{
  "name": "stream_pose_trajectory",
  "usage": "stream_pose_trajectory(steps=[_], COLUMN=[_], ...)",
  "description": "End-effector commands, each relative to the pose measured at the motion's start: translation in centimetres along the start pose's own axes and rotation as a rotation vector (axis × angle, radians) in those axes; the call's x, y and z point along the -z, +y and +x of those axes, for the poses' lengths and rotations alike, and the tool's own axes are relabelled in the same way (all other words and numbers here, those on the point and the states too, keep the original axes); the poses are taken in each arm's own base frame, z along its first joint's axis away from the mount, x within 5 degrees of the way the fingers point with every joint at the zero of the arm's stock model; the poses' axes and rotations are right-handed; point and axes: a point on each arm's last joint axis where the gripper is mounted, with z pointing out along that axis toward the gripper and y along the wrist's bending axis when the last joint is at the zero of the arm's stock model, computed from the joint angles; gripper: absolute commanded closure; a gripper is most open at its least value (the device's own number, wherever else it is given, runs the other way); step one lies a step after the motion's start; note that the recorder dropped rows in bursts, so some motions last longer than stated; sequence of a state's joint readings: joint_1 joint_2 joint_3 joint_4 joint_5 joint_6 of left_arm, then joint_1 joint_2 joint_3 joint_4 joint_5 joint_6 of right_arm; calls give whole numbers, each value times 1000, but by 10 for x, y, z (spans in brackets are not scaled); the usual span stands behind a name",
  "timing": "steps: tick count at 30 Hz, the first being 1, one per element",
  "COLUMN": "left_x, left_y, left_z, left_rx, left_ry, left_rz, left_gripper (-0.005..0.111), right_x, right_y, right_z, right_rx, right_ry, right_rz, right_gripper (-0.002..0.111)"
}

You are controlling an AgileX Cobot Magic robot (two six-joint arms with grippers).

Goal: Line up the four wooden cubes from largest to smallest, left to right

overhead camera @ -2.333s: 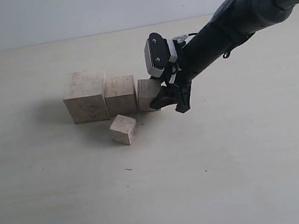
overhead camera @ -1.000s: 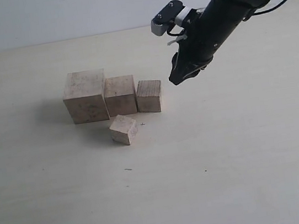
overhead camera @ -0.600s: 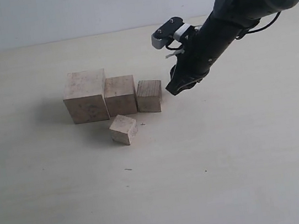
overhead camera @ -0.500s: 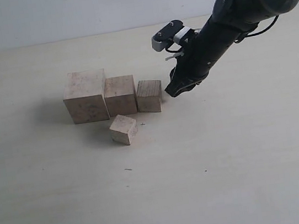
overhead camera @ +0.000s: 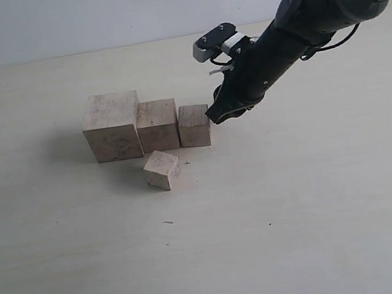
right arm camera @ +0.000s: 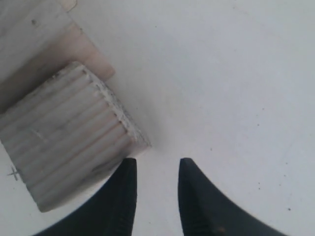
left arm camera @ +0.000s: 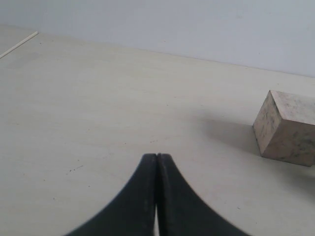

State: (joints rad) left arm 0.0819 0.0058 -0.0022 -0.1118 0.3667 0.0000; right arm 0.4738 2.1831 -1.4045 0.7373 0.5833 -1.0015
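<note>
Exterior view: my right hand (overhead camera: 214,115) just beside the third cube (overhead camera: 194,125).
Jaws narrow, empty; smallest cube (overhead camera: 162,169) lies apart on the worktop (overhead camera: 300,213); left hand (left arm camera: 157,158) closed.

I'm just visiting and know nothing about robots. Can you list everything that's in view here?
largest cube: one, pale wood, left end of the row
second cube: one, pale wood, next in the row, right of the largest
third cube: one, pale wood, right end of the row
smallest cube: one, pale wood, alone in front of the row, turned at an angle
table: one, cream, under everything
wall: one, pale grey-blue, behind the table
right arm: one, black, reaching in from the upper right
right gripper: one, black, jaws apart and empty, close beside the third cube
left gripper: one, black, jaws shut, over bare table, seen only by its own camera
</note>
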Motion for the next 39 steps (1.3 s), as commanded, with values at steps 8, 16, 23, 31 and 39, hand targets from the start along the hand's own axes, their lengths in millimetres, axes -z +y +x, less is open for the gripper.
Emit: stream_pose_trajectory(steps=[8,16,23,31,39], left_x=[0,0,0,0,0], left_y=[0,0,0,0,0], left_z=[0,0,0,0,0], left_rx=[-5,-5,-5,-5,-5], left_ry=[-11,-11,-11,-11,-11], left_rz=[4,4,4,4,4], left_gripper=[107,107,107,107,107], right_x=[0,8,47,100,98], right_y=[1,3,5,36,121], right_z=[-3,-6,-17,-32,-49], right_rx=[-27,-7,-27,62,301], right_ry=[-29,-34,-16,-36,-48], right_rz=[-6,0,96,24,-118], right_gripper=[80,80,80,103,108])
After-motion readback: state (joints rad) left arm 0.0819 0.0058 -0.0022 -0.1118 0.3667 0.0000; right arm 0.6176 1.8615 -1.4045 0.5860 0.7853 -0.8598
